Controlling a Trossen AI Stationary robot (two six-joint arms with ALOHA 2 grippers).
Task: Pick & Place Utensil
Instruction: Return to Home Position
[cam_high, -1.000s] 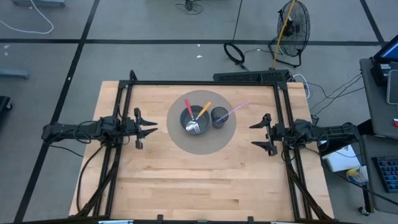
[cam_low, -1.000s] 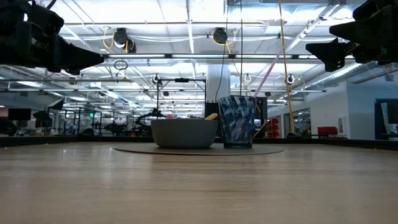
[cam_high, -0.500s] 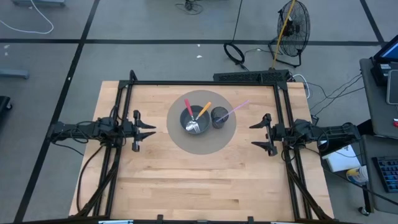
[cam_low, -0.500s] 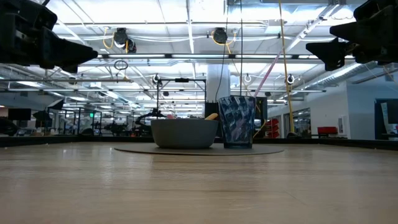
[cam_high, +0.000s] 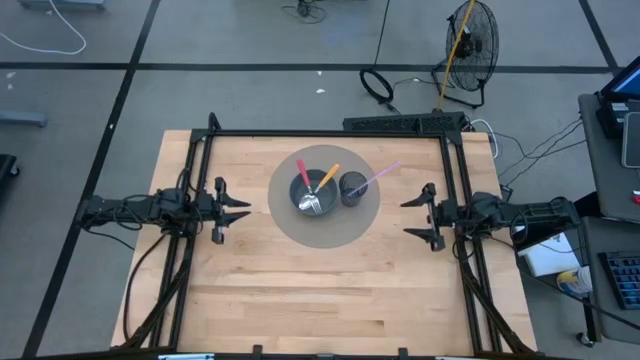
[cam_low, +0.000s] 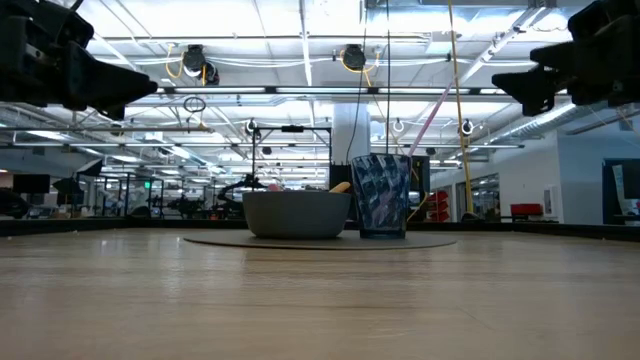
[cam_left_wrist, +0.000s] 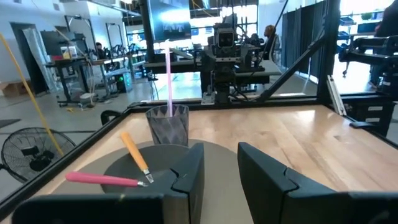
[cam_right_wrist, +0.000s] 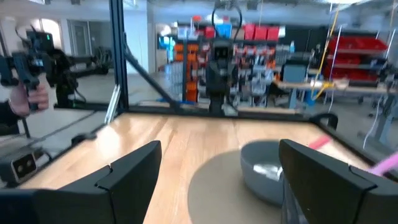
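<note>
A wide wooden desk (cam_high: 300, 290) fills the view from above, boxed in by a black metal frame (cam_high: 330, 132). On the floor beyond the desk stands a round fan (cam_high: 470, 40).

Two dark arms lie low along the desk's sides, each pointing inward. The left hand (cam_high: 235, 208) hovers near the left edge, its fingers moderately apart and holding nothing. The right hand (cam_high: 412, 216) hovers near the right edge, its fingers spread wide, also empty. Both are well apart from the items at the centre. Judging by this, the placing work looks finished and the step in hand is the return to rest. The next move seems to call only for each arm to settle into its parked pose, with no further grasping.

At the middle of the desk, toward the far side, lies a round gray placemat (cam_high: 325, 232). On it sits a dark gray bowl (cam_low: 295, 215), and just beside it a dark blue glass (cam_low: 381, 195), both upright.

In the bowl rest a pink spoon (cam_high: 302, 170) and an orange-handled utensil (cam_high: 329, 175), their handles sticking out over the rim, along with a silvery piece too small to identify. A pink straw (cam_high: 385, 172) stands in the glass, leaning out toward the right arm's side.

Nothing lies between either hand and its own edge of the desk. The leaning straw is the nearest thing to the right hand, but sits well clear of it.
</note>
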